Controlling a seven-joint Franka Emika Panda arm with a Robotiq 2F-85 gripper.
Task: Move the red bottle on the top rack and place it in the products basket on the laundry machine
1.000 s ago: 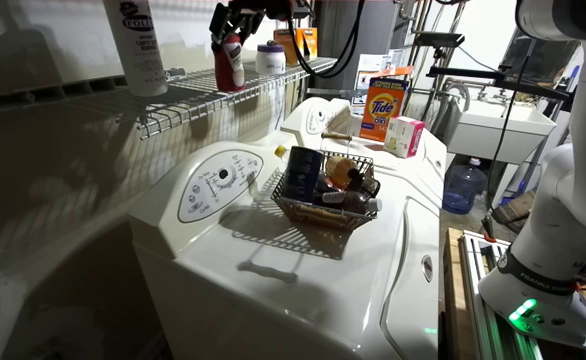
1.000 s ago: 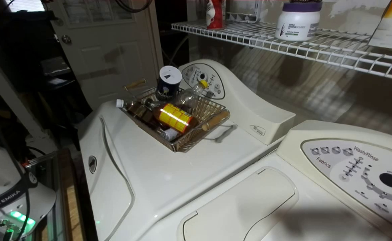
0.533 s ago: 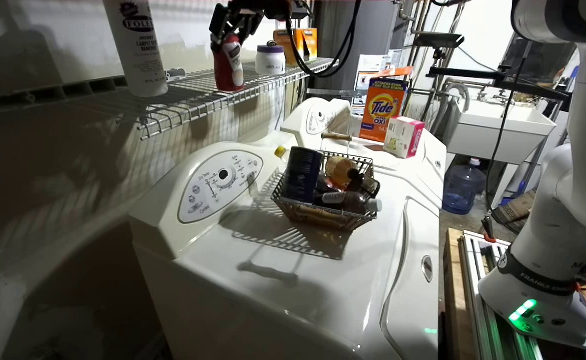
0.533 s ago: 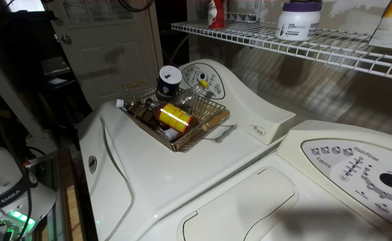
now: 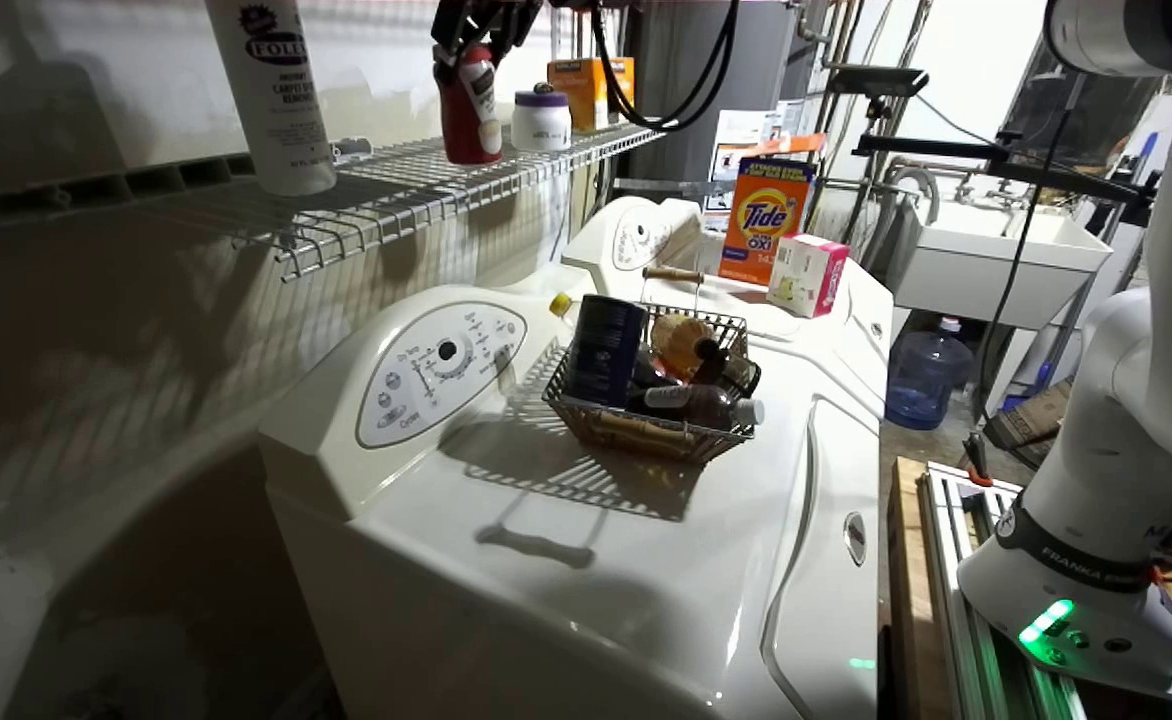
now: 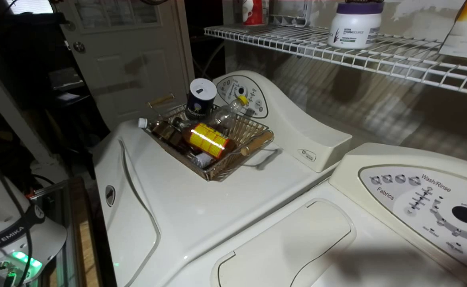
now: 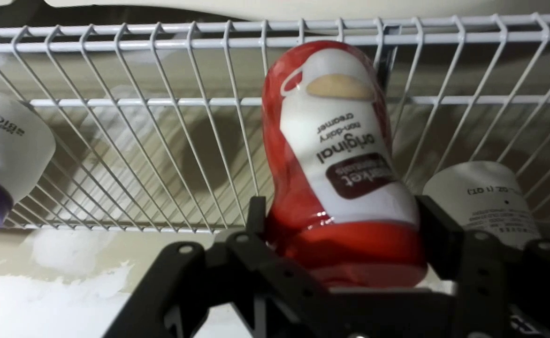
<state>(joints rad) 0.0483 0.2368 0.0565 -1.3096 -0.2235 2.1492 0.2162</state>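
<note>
Tool (image 7: 342, 212) clamps red rounded bottle (image 7: 336, 141) over white wire rack (image 7: 143, 102). Grasp seems done; placing in metal wire basket (image 6: 248, 129) remains.

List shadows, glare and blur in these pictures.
In an exterior view, the products basket casts a slatted shadow onto the laundry machine; in an exterior view, glare streaks the yellow label; in the wrist view, small highlights dot the red bottle, and the gripper looks slightly soft.

A laundry room: the laundry machine (image 5: 686, 580) fills the centre of an exterior view. Toward the upper right stand a Tide box (image 5: 766, 218) (mostly orange) and a utility sink (image 5: 996, 275).
</note>
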